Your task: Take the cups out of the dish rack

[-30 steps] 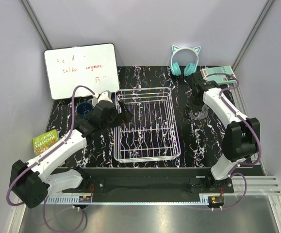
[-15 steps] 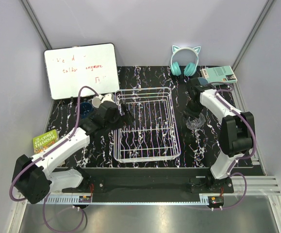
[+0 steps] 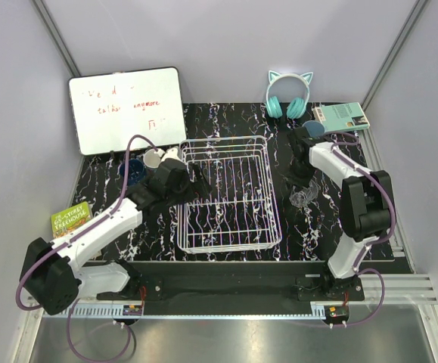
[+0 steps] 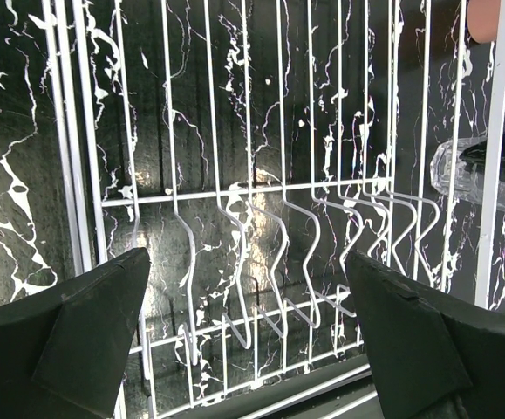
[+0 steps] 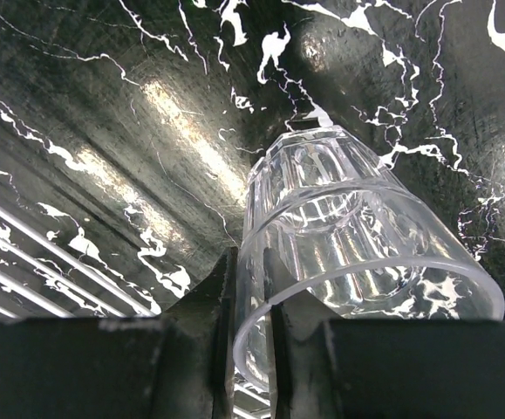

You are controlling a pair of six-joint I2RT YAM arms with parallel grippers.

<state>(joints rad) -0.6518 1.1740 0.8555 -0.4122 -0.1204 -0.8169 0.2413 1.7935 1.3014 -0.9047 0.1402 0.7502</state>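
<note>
left hand (image 4: pixel 248 257) wide open, empty, above rack (image 4: pixel 243 188) | right hand (image 5: pixel 252 305) clamped on glass (image 5: pixel 357 236) rim, glass tilted over desk (image 3: pixel 317 227) right of rack

the right end effector (image 3: pixel 302 180) now sits nearer the robot's bases than a second ago. the clear glass (image 3: pixel 303 199) pinched by its rim has come with it, down the strip of bench (image 3: pixel 324 231) to the right of the dish rack (image 3: pixel 226 140). the right arm's elbow has pulled back from the near edge and the forearm is folded steeper. the teal book (image 3: pixel 342 115) at the back corner now shows in full, and a bit of a light-blue cup (image 3: pixel 314 128) appears beside the wrist. the left end effector (image 3: pixel 197 180) has edged slightly toward the bases over the rack's left rim, and the dark mug (image 3: pixel 125 168) behind that arm is more hidden.
</note>
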